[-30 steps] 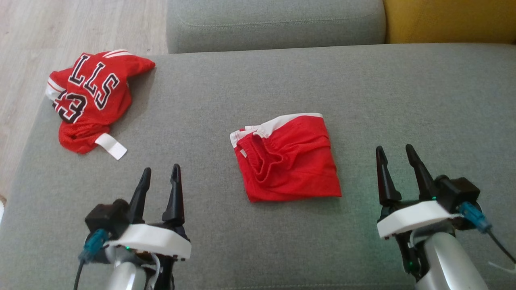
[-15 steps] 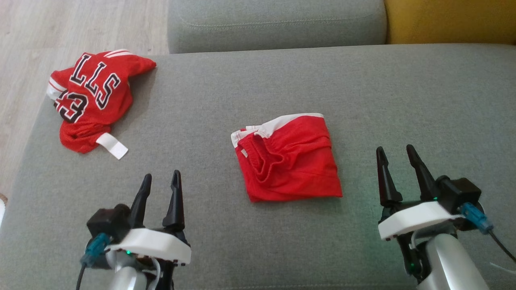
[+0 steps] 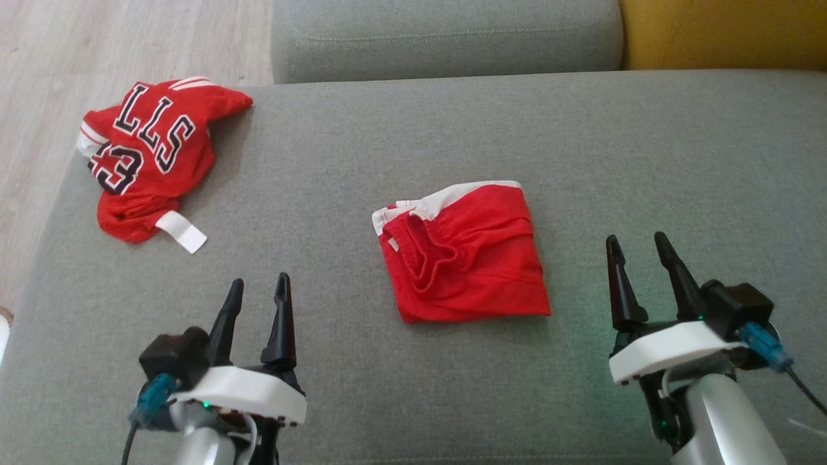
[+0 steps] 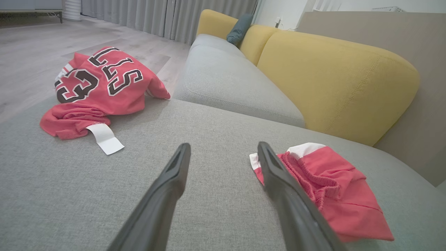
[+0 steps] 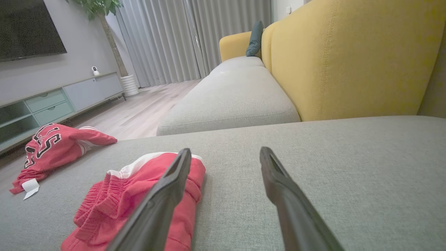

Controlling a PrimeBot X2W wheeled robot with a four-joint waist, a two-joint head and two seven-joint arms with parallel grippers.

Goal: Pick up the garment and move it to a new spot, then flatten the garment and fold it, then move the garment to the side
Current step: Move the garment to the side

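Note:
A red pair of shorts (image 3: 465, 258) with a white trim lies folded in the middle of the grey sofa seat (image 3: 646, 148). A crumpled red jersey (image 3: 152, 155) with black and white lettering lies at the seat's far left corner. My left gripper (image 3: 259, 279) hovers open near the front, left of the shorts and well short of the jersey. My right gripper (image 3: 634, 236) stands open to the right of the shorts. Neither touches cloth. In the left wrist view the left gripper (image 4: 223, 144) has the shorts (image 4: 334, 195) on its right. In the right wrist view the right gripper (image 5: 225, 149) has them (image 5: 122, 202) on its left.
A second grey seat cushion (image 3: 446, 39) adjoins at the back, with a yellow backrest (image 3: 723, 32) at the back right. Wooden floor (image 3: 97, 45) lies past the seat's left edge. The jersey's white label (image 3: 181, 232) sticks out toward the front.
My left gripper has drawn back slightly toward the seat's near edge. The head view has shifted a touch. Both garments and the right gripper lie as before.

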